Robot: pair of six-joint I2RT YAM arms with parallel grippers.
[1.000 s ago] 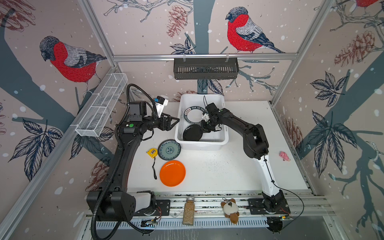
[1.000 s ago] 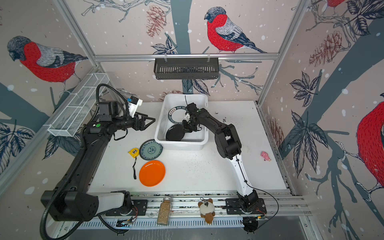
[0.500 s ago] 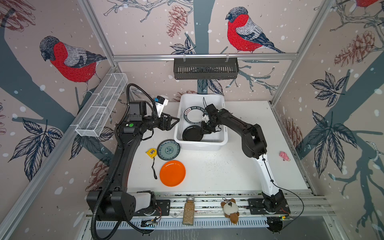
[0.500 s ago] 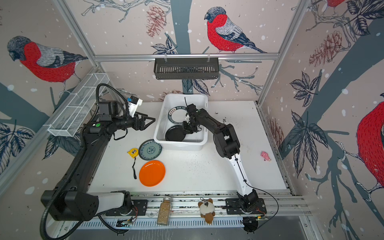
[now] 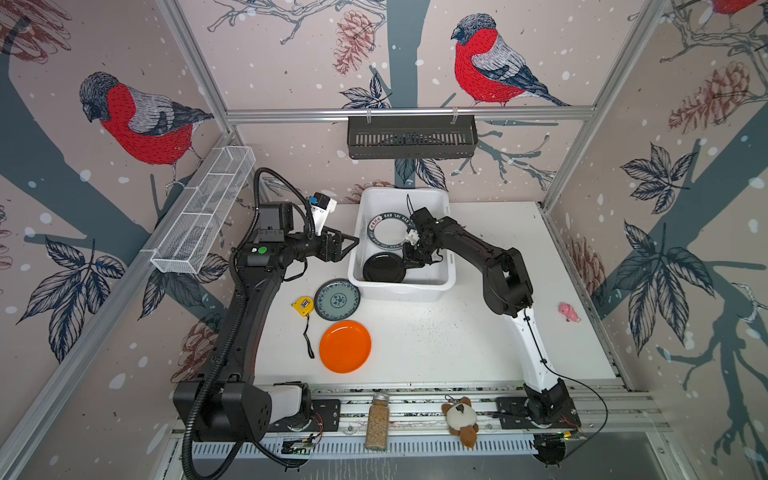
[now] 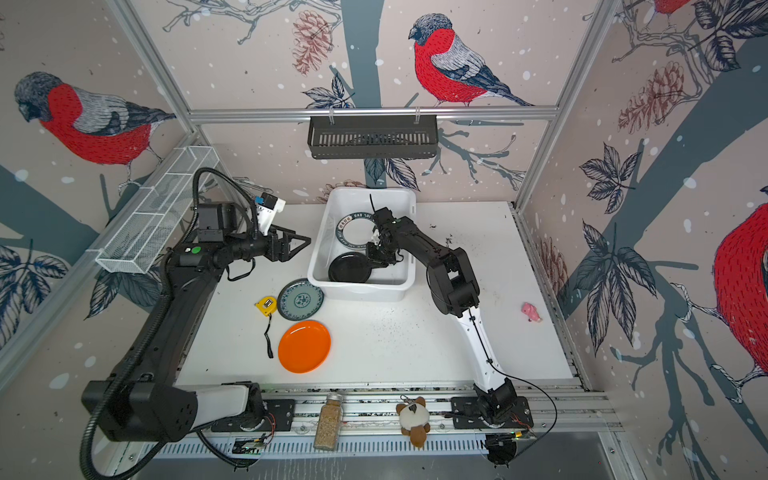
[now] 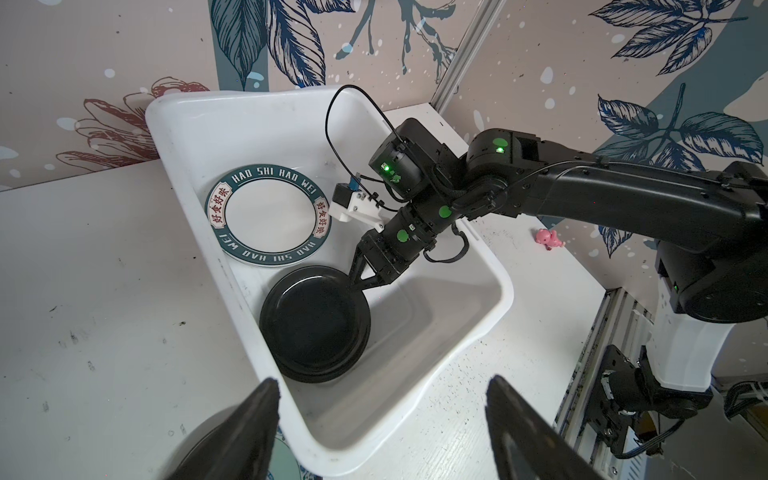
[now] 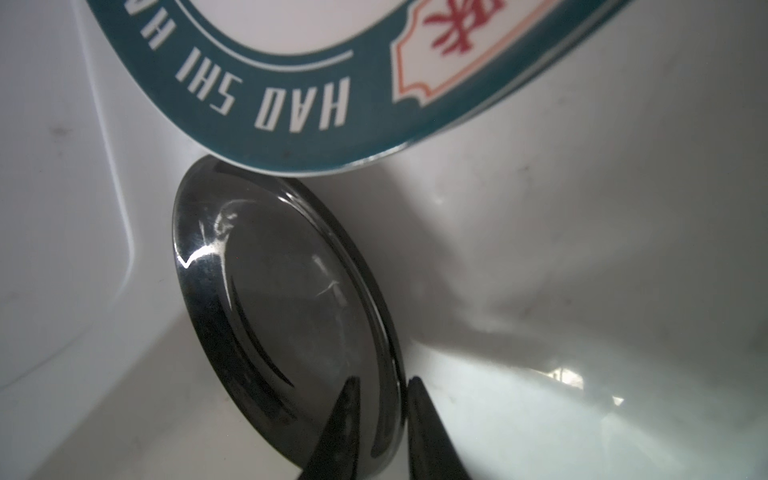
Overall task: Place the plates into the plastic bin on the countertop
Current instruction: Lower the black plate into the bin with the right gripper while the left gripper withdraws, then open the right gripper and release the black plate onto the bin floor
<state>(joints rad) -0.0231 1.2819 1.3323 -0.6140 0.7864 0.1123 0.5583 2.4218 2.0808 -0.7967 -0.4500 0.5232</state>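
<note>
Rim of the small black plate (image 8: 291, 316) sits between the two fingers of my right hand (image 8: 383, 386), one over its glossy well and one outside. They are narrowly apart, and I cannot tell whether they pinch it or stand just clear. The plate lies low in the plastic bin (image 7: 457, 332), its far edge at the white lettered plate (image 7: 268, 212) beyond my fingertips. My left hand (image 5: 348, 248) hangs outside the bin's wall, fingers wide apart on nothing, with the teal floral plate (image 5: 336, 299) below it, nearer to me, and the orange plate (image 5: 345, 346) nearer still on the worktop (image 5: 436, 345).

Bullfinch-print walls (image 5: 540, 50) w/ alu rails (image 5: 291, 115) — black basket (image 5: 411, 137) hung.
</note>
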